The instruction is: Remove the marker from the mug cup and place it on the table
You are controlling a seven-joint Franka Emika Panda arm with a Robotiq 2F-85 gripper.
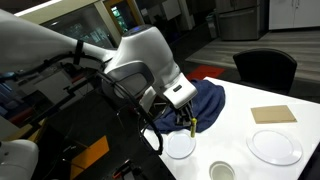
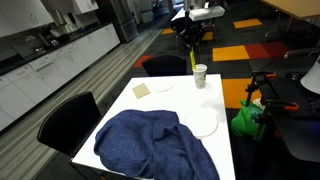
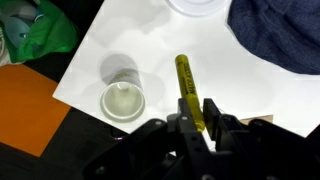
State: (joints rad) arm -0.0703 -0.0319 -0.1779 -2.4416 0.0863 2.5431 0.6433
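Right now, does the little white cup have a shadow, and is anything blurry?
Wrist view: the mug cup casts a soft grey shadow on the table beside it; the marker looks clear, but the end effector holding it is dark and blurry. In an exterior view, the robot arm, close to the camera, looks bright and soft.

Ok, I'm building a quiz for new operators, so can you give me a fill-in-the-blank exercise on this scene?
1. The marker that the gripper is shut on is ____ in colour.
2. The mug cup stands on the table with ____ in it.
3. The cloth lying on the table is ____.
Missing words: yellow; nothing; blue.
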